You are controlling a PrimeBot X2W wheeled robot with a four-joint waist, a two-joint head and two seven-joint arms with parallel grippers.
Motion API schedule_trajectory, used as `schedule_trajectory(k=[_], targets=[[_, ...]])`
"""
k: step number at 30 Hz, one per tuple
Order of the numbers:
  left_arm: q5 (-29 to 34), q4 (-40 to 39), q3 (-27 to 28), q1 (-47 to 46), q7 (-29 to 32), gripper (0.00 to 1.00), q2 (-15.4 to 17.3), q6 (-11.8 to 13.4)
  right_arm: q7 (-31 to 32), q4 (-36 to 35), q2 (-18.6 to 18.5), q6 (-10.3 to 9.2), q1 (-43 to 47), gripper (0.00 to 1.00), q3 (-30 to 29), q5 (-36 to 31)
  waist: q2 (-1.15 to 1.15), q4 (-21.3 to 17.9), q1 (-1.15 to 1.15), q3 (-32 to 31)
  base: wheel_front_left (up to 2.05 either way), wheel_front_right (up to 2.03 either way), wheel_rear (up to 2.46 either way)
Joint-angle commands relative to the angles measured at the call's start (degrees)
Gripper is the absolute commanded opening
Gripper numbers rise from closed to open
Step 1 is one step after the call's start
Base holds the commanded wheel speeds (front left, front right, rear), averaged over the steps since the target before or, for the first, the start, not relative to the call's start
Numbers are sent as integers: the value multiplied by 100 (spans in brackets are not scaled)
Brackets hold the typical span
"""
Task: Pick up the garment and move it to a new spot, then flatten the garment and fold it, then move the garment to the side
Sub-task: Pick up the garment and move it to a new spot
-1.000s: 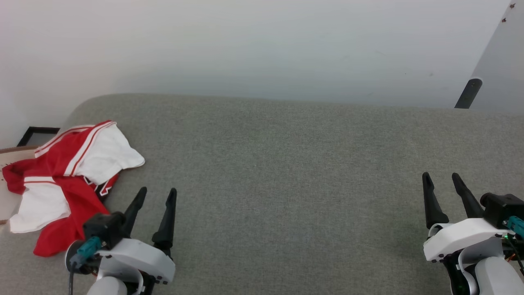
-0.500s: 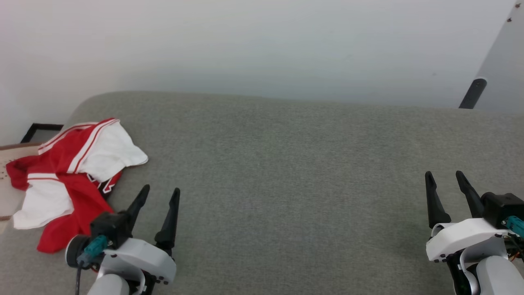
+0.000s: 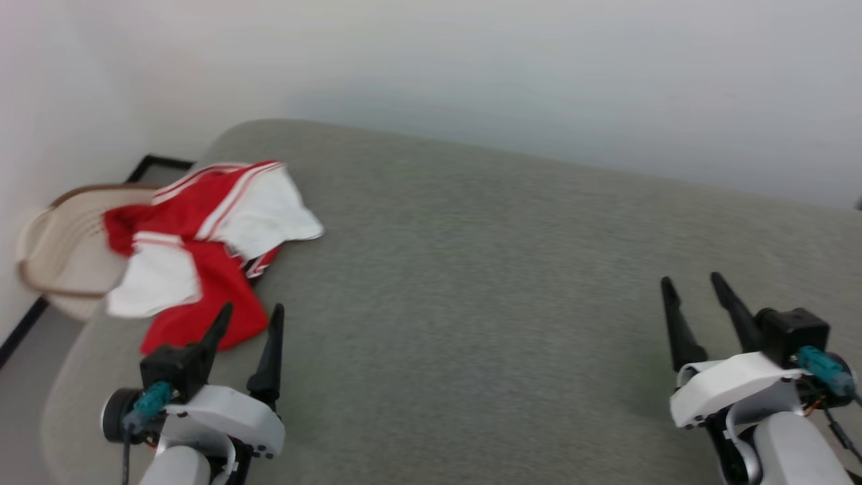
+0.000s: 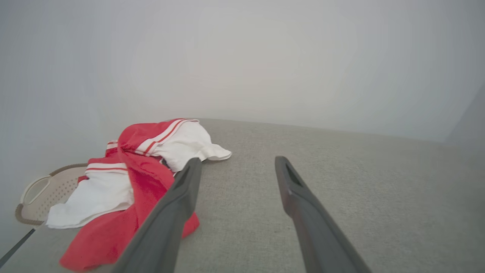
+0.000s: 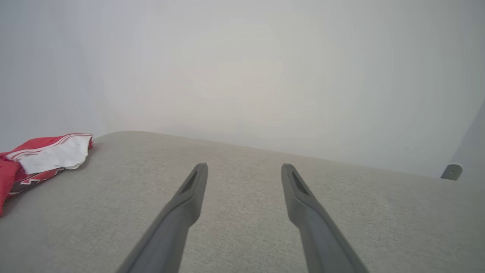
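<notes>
1. The jersey (image 3: 202,269) lies crumpled in a heap at the far left corner of the grey cushion (image 3: 485,303), with a pale basket (image 3: 54,263) just beside it.
2. The left gripper (image 3: 252,308) hovers at the heap's near edge, fingers spread wide, nothing in them.
3. The right gripper (image 3: 691,277) sits well apart on the right, jaws wide too, empty.
4. It looks light, soft and floppy, so expect sag and drag. Best hold, I'd say: pinch the near red fold, deep.
</notes>
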Motion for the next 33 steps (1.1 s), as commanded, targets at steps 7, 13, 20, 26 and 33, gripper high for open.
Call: schedule_trajectory(k=[7,13,20,26,33], targets=[[111,29,146,181,1,100,-152,231,-8,158,71,3,-73,100,513,180,0,1480,0,12,0,0,0],[143,-186,420,467,1,100,-183,485,-25,283,233,3,-308,100,1108,298,0,2205,0,32,0,0,0],[45,-967,1061,1135,1,100,-405,733,-41,660,357,3,-1036,100,2116,644,0,2347,0,236,0,0,0],[125,-1455,1337,1537,1,100,-635,715,-118,1028,361,3,-1399,100,2679,1031,0,2350,0,255,-14,-14,-14],[244,-1394,1250,1413,1,100,-642,476,-161,1144,190,3,-1359,100,2679,1281,0,2281,0,252,-1,-1,-1]])
